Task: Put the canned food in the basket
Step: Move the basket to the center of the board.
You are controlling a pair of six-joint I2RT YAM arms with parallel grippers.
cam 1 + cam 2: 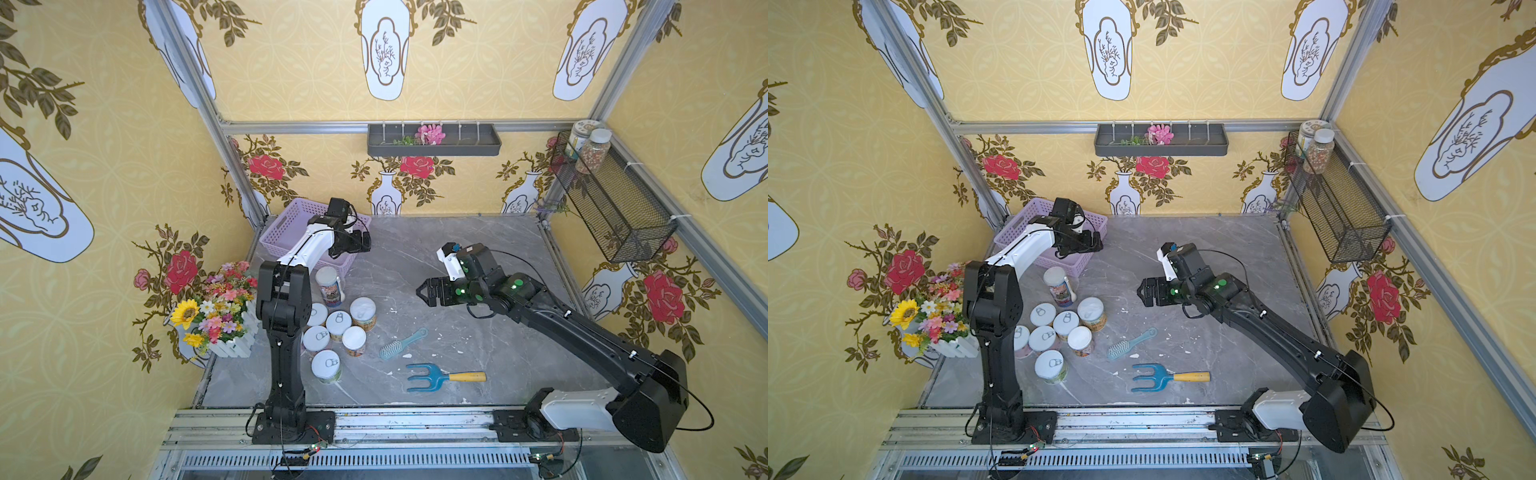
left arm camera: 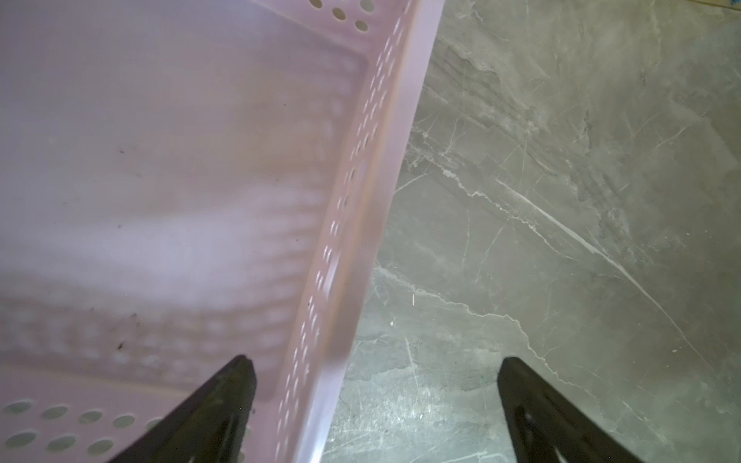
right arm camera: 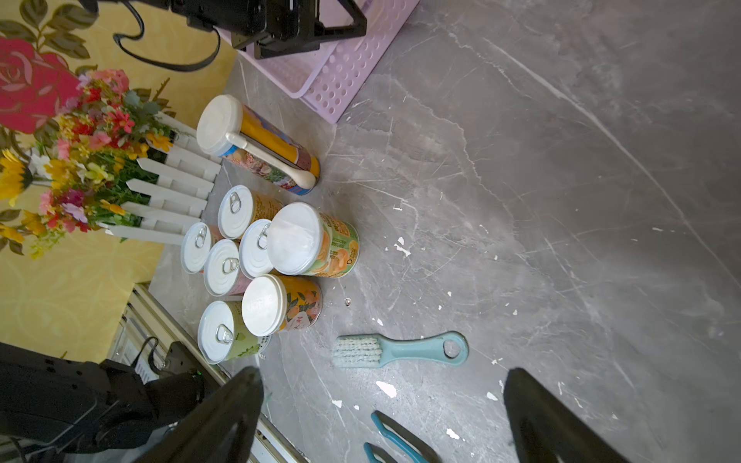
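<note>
Several cans (image 1: 338, 326) with white or pull-tab tops stand clustered on the grey table's left side in both top views, and a taller can (image 1: 329, 286) stands behind them. The lilac basket (image 1: 286, 226) sits at the back left; its floor shows bare in the left wrist view. My left gripper (image 1: 365, 242) hangs open over the basket's table-side wall (image 2: 361, 200), one finger above the inside and one above the table. My right gripper (image 1: 422, 291) is open and empty above mid-table, right of the cans (image 3: 294, 238).
A flower box (image 1: 220, 316) stands against the left wall beside the cans. A teal brush (image 1: 401, 344) and a blue garden fork (image 1: 440, 377) lie near the front. A black wire basket (image 1: 611, 199) holding jars and a grey trough (image 1: 434, 140) hang on the walls.
</note>
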